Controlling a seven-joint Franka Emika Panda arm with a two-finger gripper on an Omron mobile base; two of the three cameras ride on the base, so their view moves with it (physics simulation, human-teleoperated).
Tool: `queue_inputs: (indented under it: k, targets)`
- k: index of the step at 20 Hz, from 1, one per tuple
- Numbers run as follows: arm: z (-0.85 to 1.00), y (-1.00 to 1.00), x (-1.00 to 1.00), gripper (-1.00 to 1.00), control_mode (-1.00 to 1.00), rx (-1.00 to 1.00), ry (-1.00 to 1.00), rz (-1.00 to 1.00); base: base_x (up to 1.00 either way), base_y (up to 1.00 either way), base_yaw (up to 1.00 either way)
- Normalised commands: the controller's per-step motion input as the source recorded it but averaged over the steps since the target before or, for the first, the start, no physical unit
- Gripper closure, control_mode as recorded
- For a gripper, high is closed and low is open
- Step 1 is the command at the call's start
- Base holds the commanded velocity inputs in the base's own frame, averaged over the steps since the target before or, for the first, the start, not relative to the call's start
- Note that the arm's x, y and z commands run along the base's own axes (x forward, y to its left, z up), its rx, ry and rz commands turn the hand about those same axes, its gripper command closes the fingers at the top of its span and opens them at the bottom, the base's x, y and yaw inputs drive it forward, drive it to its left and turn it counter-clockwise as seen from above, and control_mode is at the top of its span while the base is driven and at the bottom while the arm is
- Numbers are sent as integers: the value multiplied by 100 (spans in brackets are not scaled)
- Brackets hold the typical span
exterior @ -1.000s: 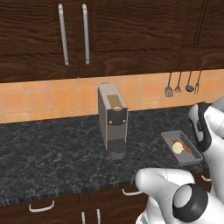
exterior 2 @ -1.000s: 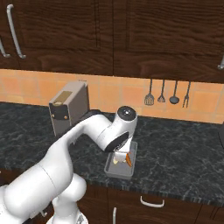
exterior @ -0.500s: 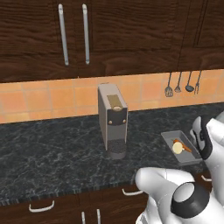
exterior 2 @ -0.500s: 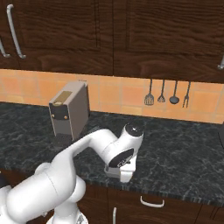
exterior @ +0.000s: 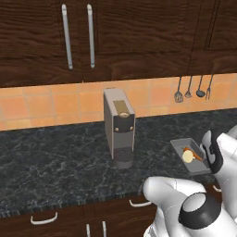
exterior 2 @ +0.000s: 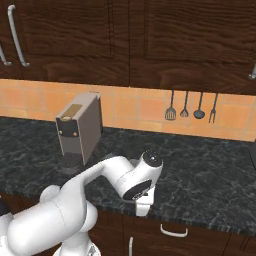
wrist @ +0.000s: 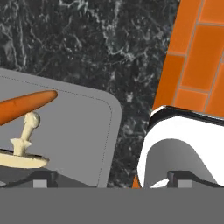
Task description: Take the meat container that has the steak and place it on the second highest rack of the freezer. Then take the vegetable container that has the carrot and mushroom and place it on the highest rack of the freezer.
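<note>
The arm has dropped lower over the vegetable container (exterior: 190, 156), which sits right of the coffee machine (exterior: 119, 128) on the counter (exterior: 55, 162). The gripper (wrist: 105, 177) hangs wide open, seemingly holding nothing; carrot (wrist: 24, 106) and mushroom (wrist: 22, 151) remain unfrozen.

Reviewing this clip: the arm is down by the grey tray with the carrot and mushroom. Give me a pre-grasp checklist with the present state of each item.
1. Right tray in front of the hand: ok. The vegetable container holds the carrot and the mushroom.
2. Container resting flat on the counter: ok in the left base view.
3. Gripper open: ok, the fingers stand wide apart.
4. Tray rim between the fingers: ok. One tip lies over the tray, the other beyond its edge.
5. Nothing held yet: ok.
6. Space around the tray: ok. The coffee machine stands apart from it.
</note>
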Motion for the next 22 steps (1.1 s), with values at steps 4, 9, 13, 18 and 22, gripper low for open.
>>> queue_inputs:
  k: [4,9,13,18,22]
  targets:
    - [-36,0,-1,-100,-100,0,4,0,0,0,0]
    - [-32,0,15,-100,-100,0,1,0,0,0,0]
    - [-20,0,13,-100,-100,0,0,0,0,0,0]
    - [-14,0,5,100,-100,0,0,0,0,0,0]
    - [-14,0,6,100,-100,0,0,0,0,0,0]
